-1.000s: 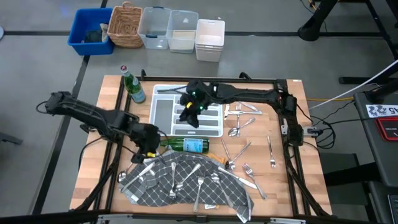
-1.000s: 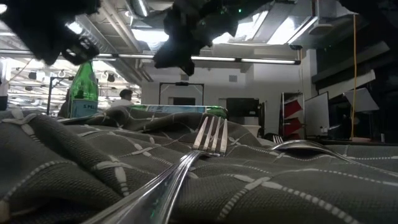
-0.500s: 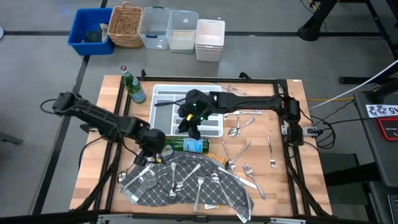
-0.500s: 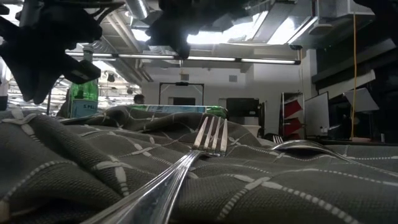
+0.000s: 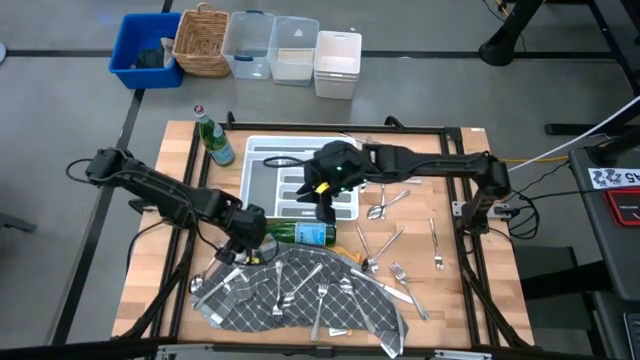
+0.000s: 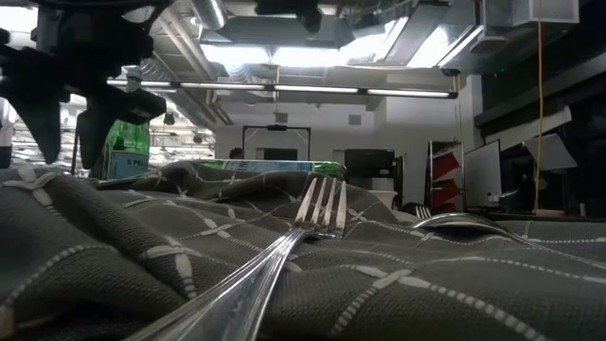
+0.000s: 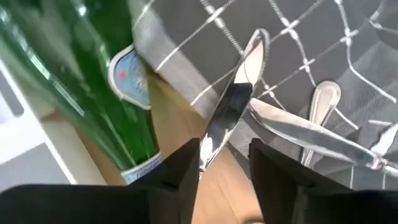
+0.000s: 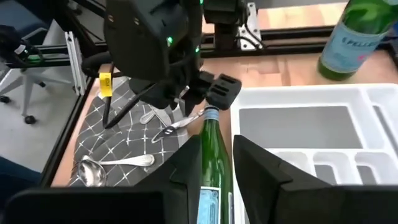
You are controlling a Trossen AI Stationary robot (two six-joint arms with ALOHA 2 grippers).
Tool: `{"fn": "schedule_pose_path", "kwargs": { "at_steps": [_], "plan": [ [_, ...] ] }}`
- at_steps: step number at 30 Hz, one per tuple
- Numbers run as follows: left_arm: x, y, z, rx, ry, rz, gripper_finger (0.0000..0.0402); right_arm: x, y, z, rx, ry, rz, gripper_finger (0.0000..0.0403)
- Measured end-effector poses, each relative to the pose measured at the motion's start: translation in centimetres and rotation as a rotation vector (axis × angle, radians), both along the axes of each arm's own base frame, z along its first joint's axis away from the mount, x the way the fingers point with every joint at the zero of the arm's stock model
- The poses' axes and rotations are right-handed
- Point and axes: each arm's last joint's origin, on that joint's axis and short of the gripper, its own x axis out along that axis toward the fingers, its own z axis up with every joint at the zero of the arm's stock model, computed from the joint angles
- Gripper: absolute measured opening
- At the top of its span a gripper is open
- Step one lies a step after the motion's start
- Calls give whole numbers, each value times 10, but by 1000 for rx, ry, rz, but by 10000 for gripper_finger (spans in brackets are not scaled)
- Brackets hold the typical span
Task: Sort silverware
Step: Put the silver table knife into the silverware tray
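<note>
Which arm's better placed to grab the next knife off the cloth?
Left. The left gripper hangs open right over a knife at the grey cloth edge. The right gripper is over the white tray, open and empty.

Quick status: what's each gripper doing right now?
Left gripper: open, fingers astride a knife, not closed on it.
Right gripper: open, empty.

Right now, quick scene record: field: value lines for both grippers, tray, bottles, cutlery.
left gripper: open, fingers either side of a knife at the grey cloth's edge, beside the lying bottle
right gripper: open, empty, over the near edge of the white tray, above the lying bottle
upright bottle: stands left of tray
loose silverware: scattered on cloth and on wood right of tray
</note>
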Motion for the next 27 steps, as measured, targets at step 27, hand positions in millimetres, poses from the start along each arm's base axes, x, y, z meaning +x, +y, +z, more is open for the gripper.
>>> {"fn": "schedule_pose_path", "kwargs": {
  "at_steps": [27],
  "plan": [
    [-10, 2, -48, 192, -12, -113, 143, -64, 16, 51, -108, 0, -95, 94]
  ]
}}
